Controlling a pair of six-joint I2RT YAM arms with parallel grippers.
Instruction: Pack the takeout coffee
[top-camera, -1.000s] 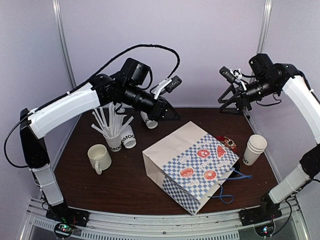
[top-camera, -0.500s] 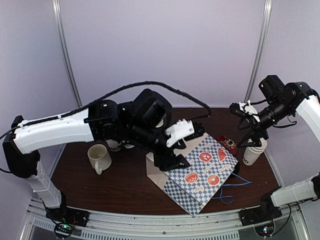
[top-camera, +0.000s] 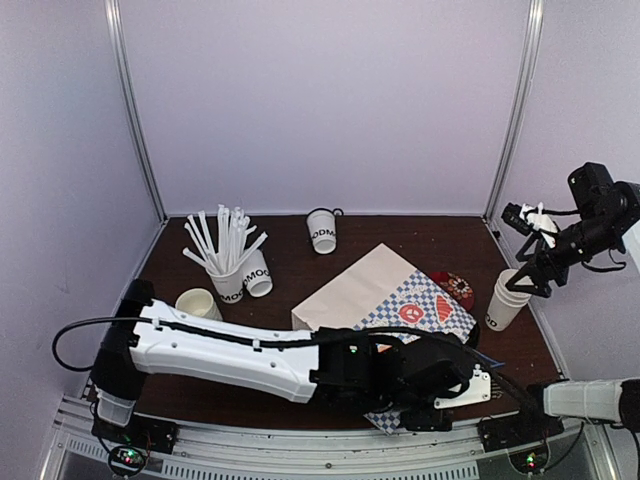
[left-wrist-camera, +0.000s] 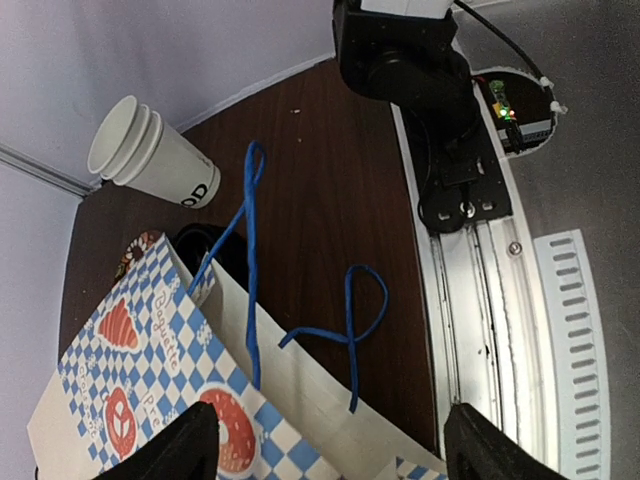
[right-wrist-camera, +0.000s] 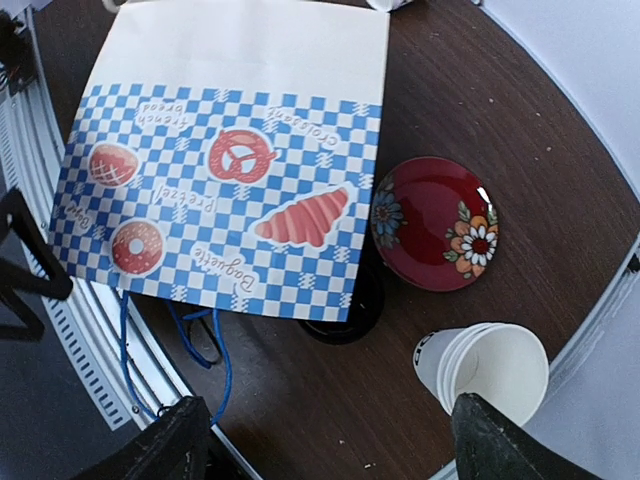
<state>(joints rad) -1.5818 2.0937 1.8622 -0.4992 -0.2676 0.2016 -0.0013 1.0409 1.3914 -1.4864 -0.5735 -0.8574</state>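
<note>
Spread wide and empty, the left fingers (left-wrist-camera: 190, 450) hang low at the near edge of the worktop (top-camera: 420, 240), just over the mouth of the paper bag (top-camera: 365, 285), which lies on its side. The right fingers (right-wrist-camera: 165, 445) are also spread and empty, high over the right end. The takeout coffee is well apart from both, at the far left. One paper cup (top-camera: 322, 231) is near the back wall and lies on its side with the wide mouth toward that wall. A second cup (top-camera: 258, 272) lies on its side, touching the straw cup (top-camera: 228, 288), its long axis running from far to near. I see no lid on either. I judge them light, with a thin wall that dents easily and a smooth taper that may slip. A gentle hold across the middle of the wall seems best.
</note>
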